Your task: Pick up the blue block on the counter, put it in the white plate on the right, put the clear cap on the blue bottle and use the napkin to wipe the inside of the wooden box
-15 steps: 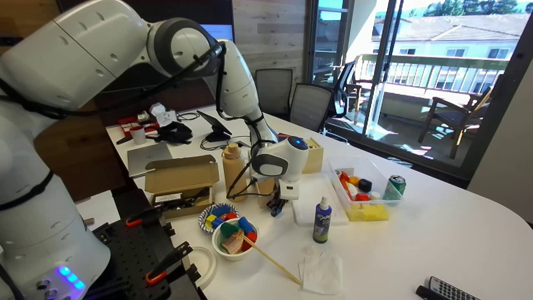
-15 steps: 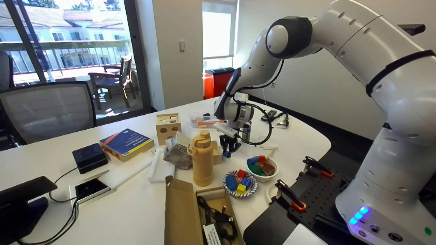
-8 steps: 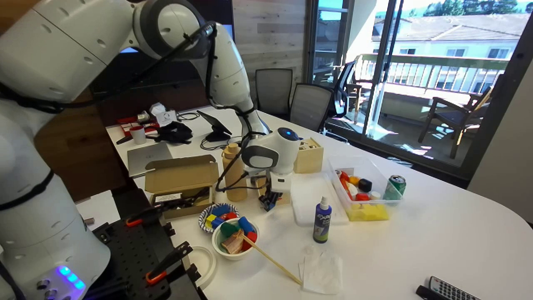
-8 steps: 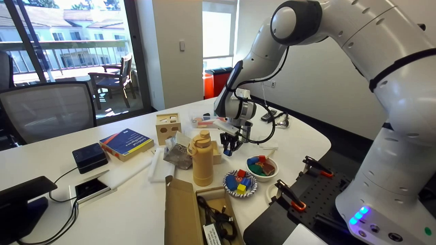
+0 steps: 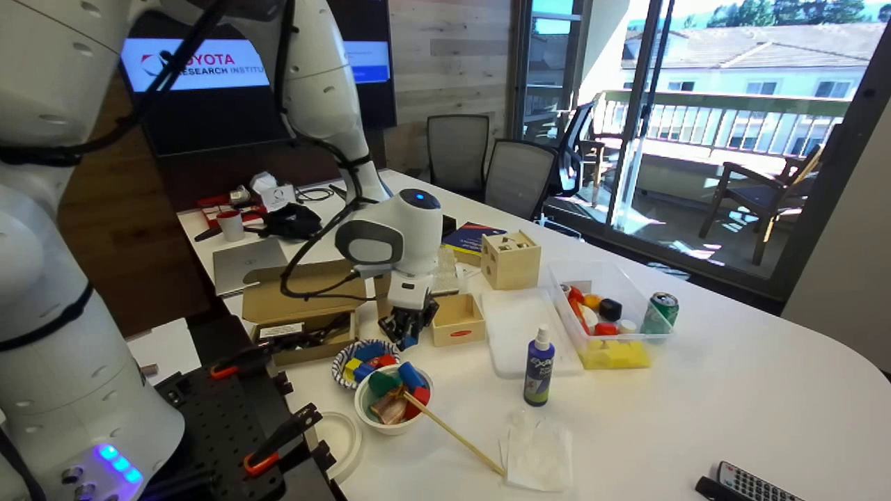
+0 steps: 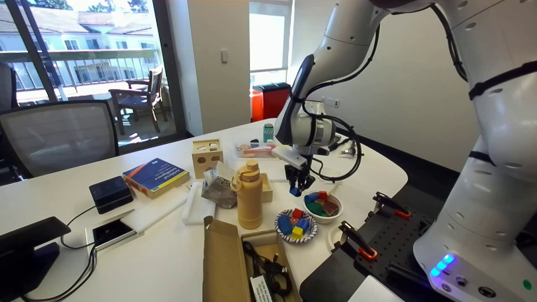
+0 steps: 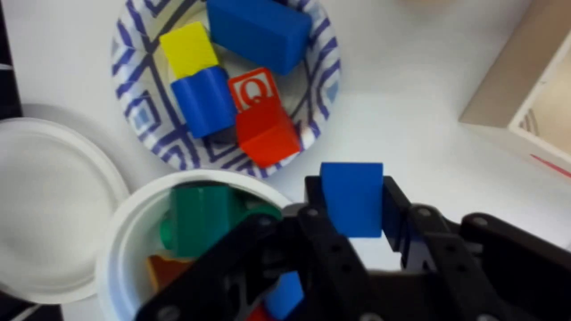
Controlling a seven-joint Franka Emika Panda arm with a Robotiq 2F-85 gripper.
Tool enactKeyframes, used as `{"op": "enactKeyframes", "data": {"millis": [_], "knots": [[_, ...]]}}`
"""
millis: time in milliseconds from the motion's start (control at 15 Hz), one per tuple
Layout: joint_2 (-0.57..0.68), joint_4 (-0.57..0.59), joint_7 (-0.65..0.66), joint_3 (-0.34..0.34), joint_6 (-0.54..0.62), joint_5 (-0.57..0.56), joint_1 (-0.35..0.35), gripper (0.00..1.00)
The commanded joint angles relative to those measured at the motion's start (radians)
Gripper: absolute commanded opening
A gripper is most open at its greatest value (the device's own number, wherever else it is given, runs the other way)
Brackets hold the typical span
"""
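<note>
Black two-fingered claw (image 7: pixel 351 194) and small blue block (image 7: pixel 352 200) move off from in front of open pale wooden box (image 5: pixel 445 337), toward deep round white bowl (image 5: pixel 390 427).
Claw pinches block, a finger each side, apparently clear of white surface (image 5: pixel 696 403). Block hangs near the bowl; shallow round blue-and-white patterned plate (image 7: pixel 49 209), its likely target, lies beside the bowl. Judged as transport, first step; more travel needed. Capping and wiping not yet done.

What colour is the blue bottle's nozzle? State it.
White nozzle on the blue bottle; best seen in an exterior view.
</note>
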Motion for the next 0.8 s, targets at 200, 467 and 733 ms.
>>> {"op": "enactKeyframes", "data": {"millis": [200,467,733], "knots": [[-0.110,-0.242,-0.004,0.095,0.261,0.203,-0.031,0.08],[-0.107,-0.273,0.011,0.121,0.374,0.265,-0.028,0.08],[-0.082,-0.267,0.013,0.108,0.386,0.284,-0.025,0.08]]}}
